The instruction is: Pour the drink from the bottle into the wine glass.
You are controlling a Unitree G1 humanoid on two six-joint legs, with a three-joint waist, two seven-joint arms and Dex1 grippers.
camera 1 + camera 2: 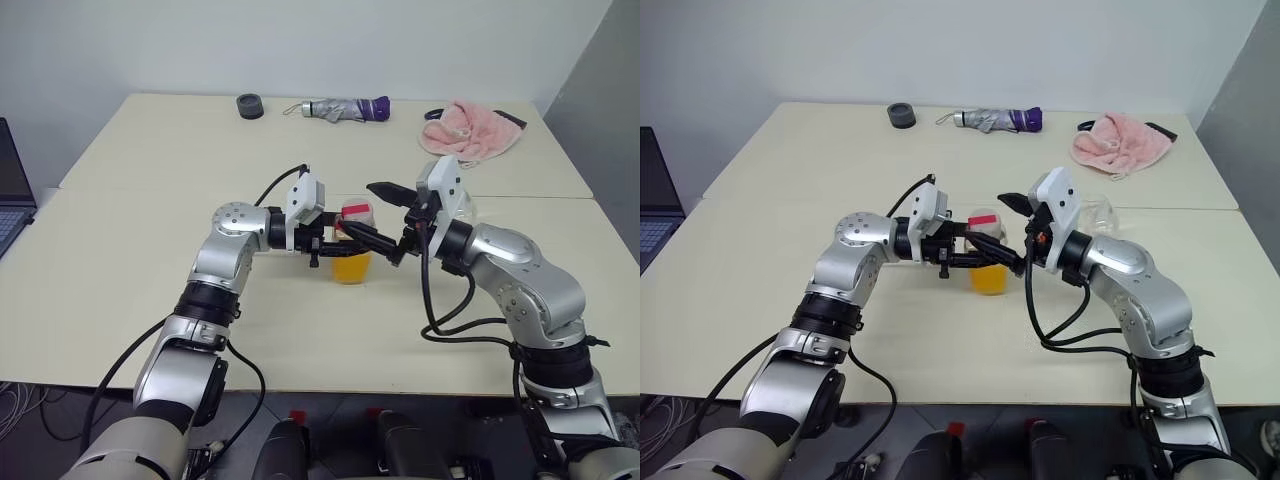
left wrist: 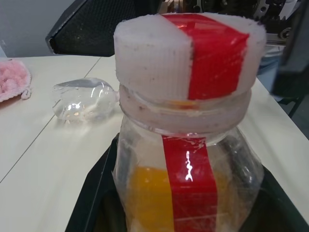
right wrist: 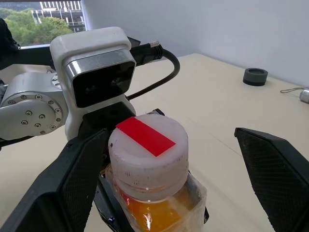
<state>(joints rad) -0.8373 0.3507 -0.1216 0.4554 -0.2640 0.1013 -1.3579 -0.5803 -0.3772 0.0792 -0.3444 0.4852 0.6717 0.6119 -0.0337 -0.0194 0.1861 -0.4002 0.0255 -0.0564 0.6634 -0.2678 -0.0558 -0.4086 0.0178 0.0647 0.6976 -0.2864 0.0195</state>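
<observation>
The bottle (image 1: 353,245) stands upright mid-table, clear plastic with a red strip and a white cap (image 3: 147,150) crossed by red tape. The orange drink (image 1: 351,268) fills its lower part. My left gripper (image 1: 335,245) comes in level from the left and is shut on the bottle's body. My right gripper (image 1: 375,213) is open, with one finger on each side of the cap and a clear gap to only one finger. The wine glass (image 2: 82,99) is clear and appears to lie on its side on the table behind my right gripper.
At the table's far edge are a black round object (image 1: 249,105), a folded grey and purple umbrella (image 1: 345,109) and a pink towel (image 1: 470,130). A laptop (image 1: 12,190) sits at the far left. A seam (image 1: 530,197) runs across the table behind the bottle.
</observation>
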